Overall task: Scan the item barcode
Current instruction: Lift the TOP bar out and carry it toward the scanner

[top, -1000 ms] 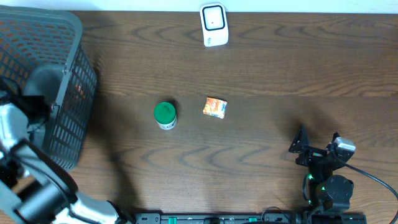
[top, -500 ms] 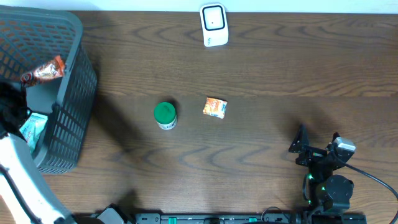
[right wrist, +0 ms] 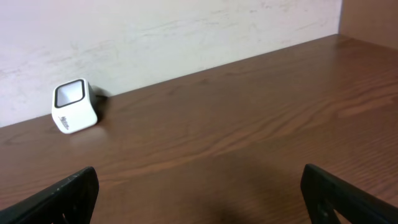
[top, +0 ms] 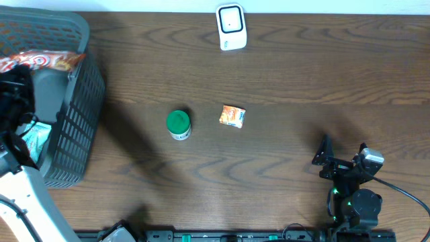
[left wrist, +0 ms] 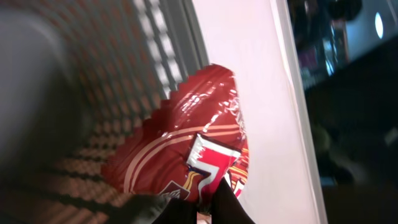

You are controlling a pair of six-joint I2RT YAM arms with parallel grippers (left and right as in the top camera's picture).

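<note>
My left gripper [top: 15, 72] is shut on one end of a red and orange snack packet [top: 47, 61], held up over the grey mesh basket [top: 75, 138] at the table's left end. The left wrist view shows the red packet [left wrist: 180, 149] pinched between the dark fingers of the gripper [left wrist: 208, 208], with basket mesh blurred behind; no barcode shows. The white barcode scanner [top: 230, 27] stands at the far edge, centre, also visible from the right wrist [right wrist: 74, 106]. My right gripper [top: 344, 151] rests near the front right, open and holding nothing [right wrist: 199, 193].
A jar with a green lid [top: 178, 124] and a small orange packet [top: 232, 116] lie mid-table. A teal packet [top: 35, 142] sits inside the basket. A pale wall runs behind the scanner.
The left arm has lifted the red packet up out of the basket, higher and closer to the overhead camera. The right arm has not moved.
</note>
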